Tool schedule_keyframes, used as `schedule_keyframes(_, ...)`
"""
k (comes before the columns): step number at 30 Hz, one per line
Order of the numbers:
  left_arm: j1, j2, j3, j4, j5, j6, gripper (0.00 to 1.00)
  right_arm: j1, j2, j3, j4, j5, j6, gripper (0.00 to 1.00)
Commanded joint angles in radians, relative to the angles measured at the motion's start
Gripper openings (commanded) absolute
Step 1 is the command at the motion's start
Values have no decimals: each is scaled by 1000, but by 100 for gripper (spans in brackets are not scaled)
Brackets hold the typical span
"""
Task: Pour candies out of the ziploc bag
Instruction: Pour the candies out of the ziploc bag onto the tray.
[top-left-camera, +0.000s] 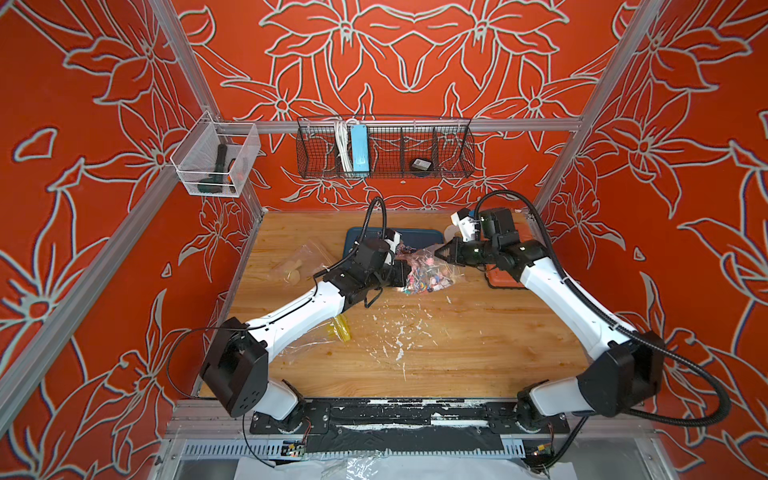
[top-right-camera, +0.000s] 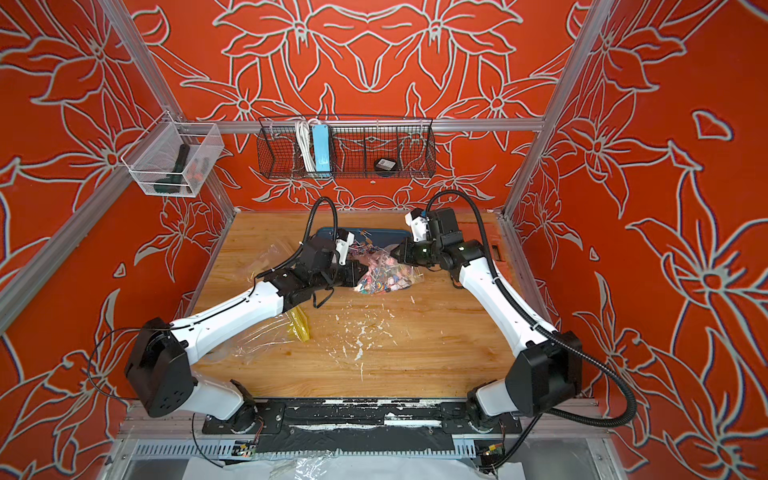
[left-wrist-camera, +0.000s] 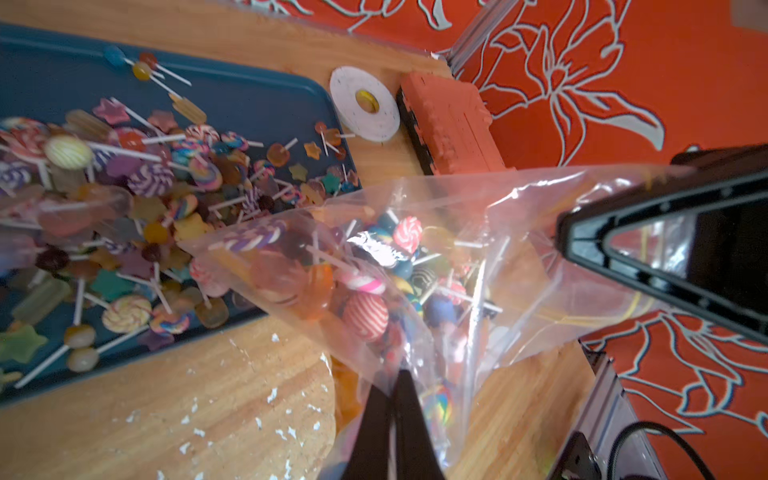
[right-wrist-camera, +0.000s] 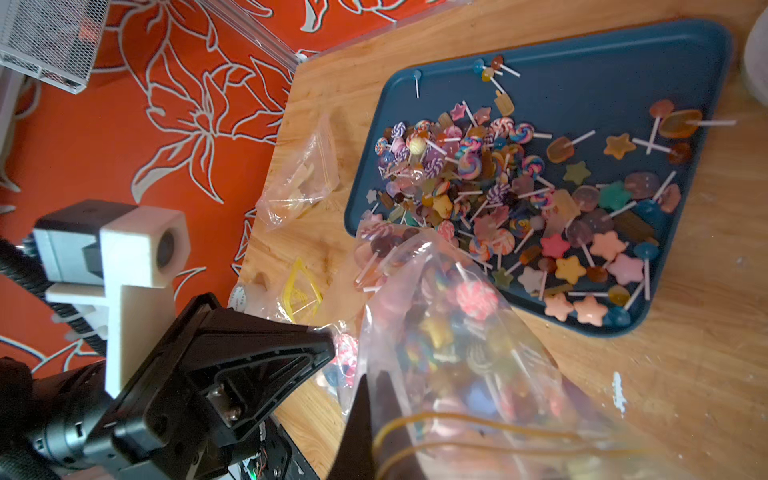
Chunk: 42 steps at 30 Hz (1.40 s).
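Note:
The clear ziploc bag (top-left-camera: 419, 270) (top-right-camera: 386, 272) hangs tilted between my two arms, its low end over the dark blue tray (top-left-camera: 419, 237) (top-right-camera: 382, 237). My left gripper (left-wrist-camera: 390, 386) (top-left-camera: 405, 276) is shut on one corner of the ziploc bag (left-wrist-camera: 478, 257). At the opposite corner of the bag (right-wrist-camera: 457, 353), my right gripper (right-wrist-camera: 372, 382) (top-left-camera: 436, 252) is shut on the plastic. Many candies (left-wrist-camera: 124, 187) (right-wrist-camera: 498, 187) lie heaped on the tray (right-wrist-camera: 602, 70) (left-wrist-camera: 257, 112). More candies (left-wrist-camera: 365, 291) sit inside the bag.
A small bag of beige pieces (top-left-camera: 295, 266) (right-wrist-camera: 299, 183) lies left of the tray. Another clear bag with a yellow strip (top-left-camera: 343, 328) lies under my left arm. A white tape roll (left-wrist-camera: 365, 104) and an orange block (left-wrist-camera: 449, 120) sit right of the tray. A wire basket (top-left-camera: 384, 149) hangs on the back wall.

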Motion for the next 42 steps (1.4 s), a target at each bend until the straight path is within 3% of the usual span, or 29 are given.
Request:
schedule_keyframes(1,42,31,68,6,-9,43,0,1,58,92,33,-12,-22,0)
schedule_keyframes(16,211,197,221,37,7,49,0,38,484,545,-5,-12,4,0)
schedule_keyframes(27,255,382,349,80,29,62,0,38,801,878,-87,28,6,0)
schedule_keyframes(34,267,450,423,83,37,79,0,37,842,877,-73,50,15,0)
schedule_keyframes(42,288,479,470,63,35,103,0,38,824,756,-6,63,49,0)
